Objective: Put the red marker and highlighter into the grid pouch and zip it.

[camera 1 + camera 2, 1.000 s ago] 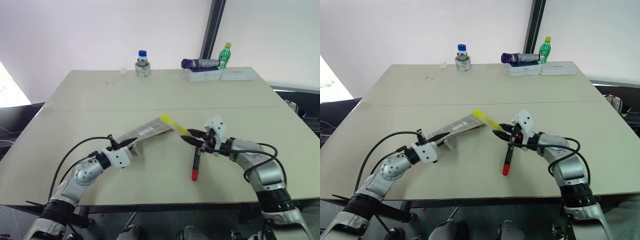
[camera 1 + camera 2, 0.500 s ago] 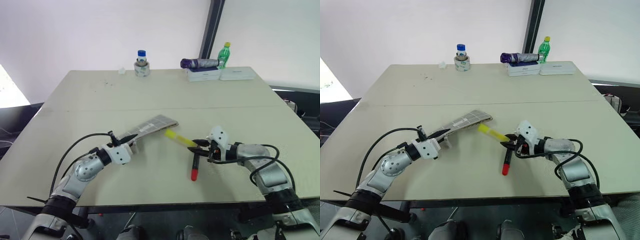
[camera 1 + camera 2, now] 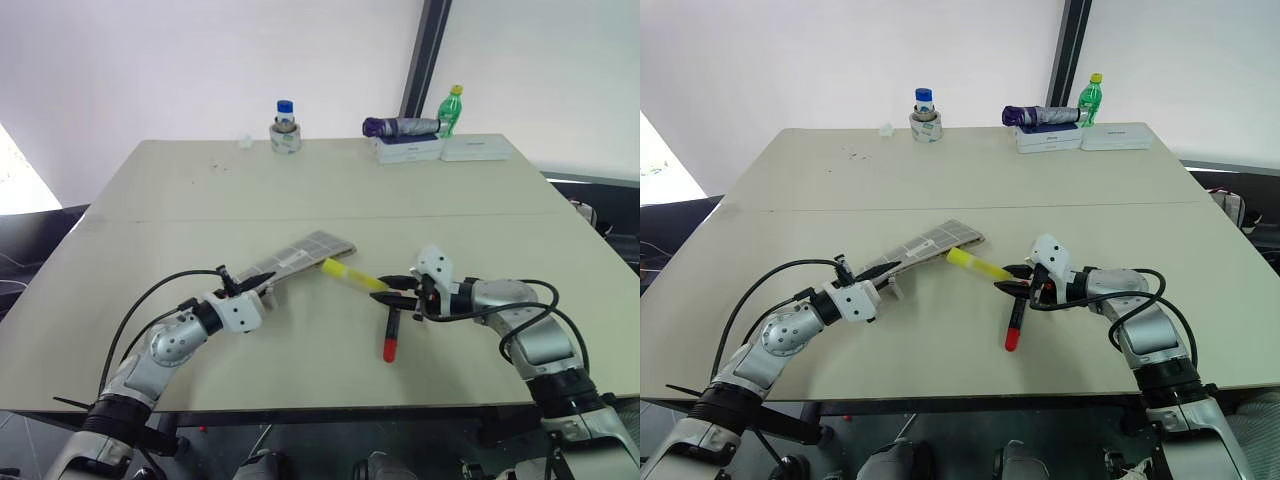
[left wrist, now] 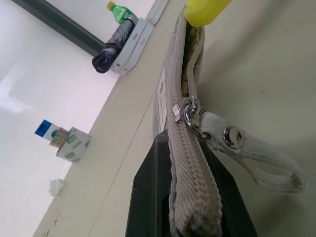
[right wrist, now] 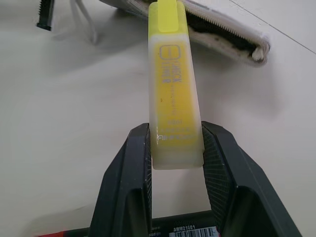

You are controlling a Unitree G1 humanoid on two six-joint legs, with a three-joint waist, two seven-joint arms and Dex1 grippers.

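Yellow highlighter point(image 5: 173, 94), pinched in the right tool point(image 3: 1018, 287), noses at the grid pouch point(image 3: 300, 256) mouth; the left tool point(image 3: 262, 281) clamps its zip edge. Misalignment risks snagging.

The highlighter point(image 5: 173, 84) is pale yellow with a brighter yellow cap. The grid pouch point(image 3: 925, 246) is grey crossed by white lines, with a beige zip band. The red marker point(image 3: 1016, 320) has a black barrel and a red end. The surface point(image 3: 940, 180) is pale beige. A far bottle point(image 3: 1091, 99) is green with a yellow cap.
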